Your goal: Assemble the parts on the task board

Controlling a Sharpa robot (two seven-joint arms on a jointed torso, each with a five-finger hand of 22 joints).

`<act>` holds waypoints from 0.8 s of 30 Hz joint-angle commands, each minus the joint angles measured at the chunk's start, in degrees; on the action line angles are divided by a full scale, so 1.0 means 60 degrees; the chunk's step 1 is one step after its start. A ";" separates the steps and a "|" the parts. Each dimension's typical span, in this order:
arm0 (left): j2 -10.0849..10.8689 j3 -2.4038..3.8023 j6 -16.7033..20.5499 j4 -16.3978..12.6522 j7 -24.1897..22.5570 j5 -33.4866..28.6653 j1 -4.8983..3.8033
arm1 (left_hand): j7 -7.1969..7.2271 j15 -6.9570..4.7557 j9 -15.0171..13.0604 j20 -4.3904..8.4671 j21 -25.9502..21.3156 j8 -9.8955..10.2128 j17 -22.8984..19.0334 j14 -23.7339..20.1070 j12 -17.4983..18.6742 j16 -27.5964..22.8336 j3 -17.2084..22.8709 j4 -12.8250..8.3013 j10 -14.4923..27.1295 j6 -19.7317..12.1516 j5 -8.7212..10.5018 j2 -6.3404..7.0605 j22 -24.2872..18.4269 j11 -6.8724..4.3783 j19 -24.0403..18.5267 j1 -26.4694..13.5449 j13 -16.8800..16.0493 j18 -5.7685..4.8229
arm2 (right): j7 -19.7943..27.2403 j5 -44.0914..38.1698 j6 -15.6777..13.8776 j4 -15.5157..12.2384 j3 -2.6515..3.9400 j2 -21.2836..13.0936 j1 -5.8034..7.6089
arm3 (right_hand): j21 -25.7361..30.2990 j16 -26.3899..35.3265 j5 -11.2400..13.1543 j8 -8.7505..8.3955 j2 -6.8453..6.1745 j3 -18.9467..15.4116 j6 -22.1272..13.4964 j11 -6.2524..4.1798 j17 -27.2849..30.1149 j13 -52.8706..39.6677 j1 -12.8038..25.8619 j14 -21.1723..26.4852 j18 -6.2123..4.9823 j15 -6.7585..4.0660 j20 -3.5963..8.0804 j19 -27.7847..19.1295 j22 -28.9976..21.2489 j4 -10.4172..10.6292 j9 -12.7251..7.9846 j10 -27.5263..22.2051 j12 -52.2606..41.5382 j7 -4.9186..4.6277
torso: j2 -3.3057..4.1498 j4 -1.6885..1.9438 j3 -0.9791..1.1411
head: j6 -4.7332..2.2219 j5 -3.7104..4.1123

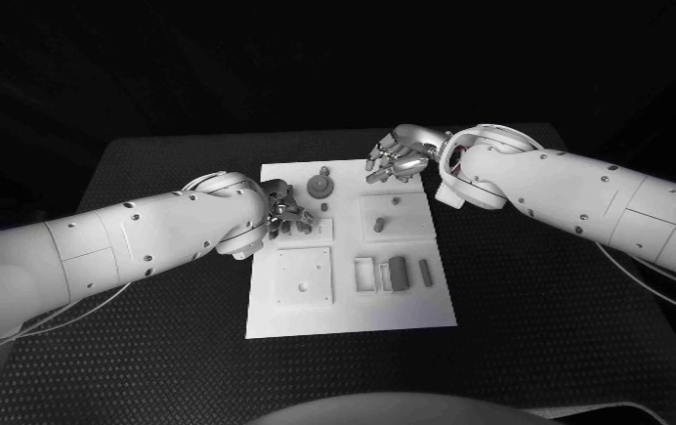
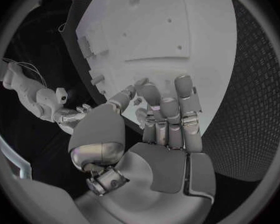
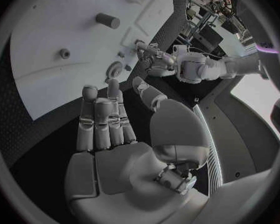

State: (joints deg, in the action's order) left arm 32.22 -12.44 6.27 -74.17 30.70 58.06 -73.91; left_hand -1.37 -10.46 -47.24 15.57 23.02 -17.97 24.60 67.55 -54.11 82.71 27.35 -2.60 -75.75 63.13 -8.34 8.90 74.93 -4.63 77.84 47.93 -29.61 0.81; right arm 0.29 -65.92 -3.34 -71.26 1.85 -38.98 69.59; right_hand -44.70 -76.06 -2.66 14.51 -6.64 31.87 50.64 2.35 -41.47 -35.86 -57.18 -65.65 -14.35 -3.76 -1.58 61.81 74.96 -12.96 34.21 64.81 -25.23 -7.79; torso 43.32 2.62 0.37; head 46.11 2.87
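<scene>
Small hard parts point(image 1: 396, 272) on task board point(image 1: 353, 313) — likely light, slippery; best pinched by sides. Both hands' fingers point(image 2: 184, 92) apart, holding nothing.

White arms point(image 1: 127, 239) – dark screws, thin cables – end in silver hands point(image 1: 286, 214).

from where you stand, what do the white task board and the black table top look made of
White task board: probably matte plastic or painted plate, judging by its flat, even, glare-free surface with crisp recessed cut-outs. Black table top: seemingly a textured rubber or woven mat, given its fine regular grid pattern.
</scene>
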 commanded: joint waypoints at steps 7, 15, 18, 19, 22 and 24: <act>-0.0010 0.0002 0.0020 -0.0017 -0.0095 -0.0080 0.0000 | 0.0012 -0.0094 -0.0039 0.0056 -0.0035 -0.0022 0.0005 0.0020 -0.0043 -0.0027 0.0043 0.0119 0.0017 0.0130 0.0123 0.0049 0.0187 -0.0077 -0.0032 0.0058 0.0007 0.0006 | 0.0062 -0.0003 0.0145 -0.0006 0.0001 0.0002 -0.0008 | 0.0031 0.0032 -0.0035 -0.0049 0.0038 0.0010 0.0106 0.0037 0.0016 -0.0011 0.0097 0.0068 -0.0108 0.0007 0.0028 -0.0053 0.0157 0.0049 0.0010 -0.0040 -0.0038 -0.0168 | 0.0002 -0.0006 0.0001 | 0.0011 0.0004; 0.0033 0.0002 -0.0057 -0.0029 -0.0064 -0.0026 -0.0001 | 0.0015 -0.0093 -0.0144 0.0034 0.0011 -0.0079 0.0021 0.0006 -0.0066 -0.0006 -0.0130 -0.0669 0.0029 0.0165 -0.0990 -0.0571 0.0205 -0.0079 -0.0046 0.0636 -0.0001 -0.0025 | 0.0061 -0.0003 0.0154 -0.0006 0.0001 0.0000 -0.0008 | 0.0031 0.0032 -0.0035 -0.0049 0.0039 0.0010 0.0106 0.0036 0.0017 -0.0011 0.0096 0.0069 -0.0108 0.0007 0.0028 -0.0055 0.0157 0.0048 0.0011 -0.0040 -0.0038 -0.0168 | 0.0003 0.0005 -0.0008 | 0.0029 0.0017; 0.0048 0.0002 -0.0123 -0.0029 -0.0048 -0.0019 -0.0001 | 0.0015 -0.0092 -0.0155 0.0037 0.0016 -0.0080 0.0020 0.0009 -0.0068 -0.0008 -0.0153 -0.0857 0.0028 0.0171 -0.1323 -0.0624 0.0201 -0.0079 -0.0044 0.0679 0.0002 -0.0030 | 0.0062 -0.0003 0.0157 -0.0006 0.0001 0.0000 -0.0008 | 0.0031 0.0033 -0.0035 -0.0049 0.0040 0.0010 0.0107 0.0036 0.0017 -0.0011 0.0096 0.0070 -0.0108 0.0007 0.0028 -0.0055 0.0157 0.0048 0.0012 -0.0040 -0.0039 -0.0168 | 0.0001 0.0006 -0.0009 | 0.0035 0.0018; 0.0055 0.0002 -0.0130 -0.0030 -0.0047 -0.0010 -0.0001 | 0.0018 -0.0092 -0.0158 0.0038 0.0017 -0.0081 0.0020 0.0009 -0.0069 -0.0008 -0.0149 -0.0932 0.0027 0.0173 -0.1371 -0.0635 0.0200 -0.0077 -0.0044 0.0715 0.0003 -0.0032 | 0.0063 -0.0003 0.0157 -0.0004 0.0001 0.0000 -0.0008 | 0.0031 0.0033 -0.0035 -0.0049 0.0040 0.0010 0.0107 0.0036 0.0017 -0.0011 0.0096 0.0070 -0.0108 0.0007 0.0028 -0.0055 0.0157 0.0048 0.0012 -0.0040 -0.0039 -0.0168 | 0.0001 0.0006 -0.0006 | 0.0034 0.0018; 0.0066 0.0002 -0.0153 -0.0028 -0.0040 0.0026 -0.0001 | 0.0012 -0.0089 -0.0173 0.0036 0.0028 -0.0087 0.0020 0.0011 -0.0071 -0.0009 -0.0082 -0.1293 0.0025 0.0185 -0.1901 -0.0700 0.0201 -0.0078 -0.0033 0.0922 0.0007 -0.0041 | 0.0065 -0.0003 0.0157 -0.0004 0.0001 0.0003 -0.0008 | 0.0031 0.0033 -0.0035 -0.0049 0.0041 0.0010 0.0107 0.0036 0.0017 -0.0012 0.0097 0.0070 -0.0108 0.0007 0.0027 -0.0055 0.0157 0.0049 0.0012 -0.0040 -0.0039 -0.0168 | 0.0001 0.0004 -0.0008 | 0.0038 0.0019; 0.0066 0.0002 -0.0127 -0.0015 -0.0038 0.0060 -0.0001 | 0.0023 -0.0093 -0.0190 0.0035 0.0039 -0.0110 0.0021 0.0019 -0.0073 -0.0006 -0.0002 -0.1544 0.0018 0.0215 -0.2144 -0.0799 0.0202 -0.0084 -0.0019 0.1114 0.0009 -0.0047 | 0.0065 -0.0003 0.0162 -0.0005 0.0001 0.0006 -0.0008 | 0.0031 0.0033 -0.0035 -0.0049 0.0042 0.0010 0.0107 0.0036 0.0017 -0.0012 0.0098 0.0070 -0.0108 0.0007 0.0027 -0.0055 0.0157 0.0049 0.0012 -0.0040 -0.0039 -0.0168 | 0.0002 0.0004 -0.0010 | 0.0049 0.0017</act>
State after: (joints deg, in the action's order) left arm 32.67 -12.44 6.10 -74.21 30.73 58.06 -73.91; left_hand -1.19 -10.71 -48.09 15.54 23.02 -18.40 24.66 67.65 -54.32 82.70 26.42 -10.71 -75.56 63.99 -20.60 5.44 74.92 -4.83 77.82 52.51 -29.61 0.80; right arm 0.29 -65.92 -3.23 -71.24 1.85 -38.98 69.58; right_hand -44.70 -76.06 -2.66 14.51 -6.41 31.87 50.74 2.35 -41.42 -35.86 -56.94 -65.65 -14.35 -3.75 -1.59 61.81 74.96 -12.96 34.20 64.81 -25.23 -7.69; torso 43.32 2.64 0.32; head 46.33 2.99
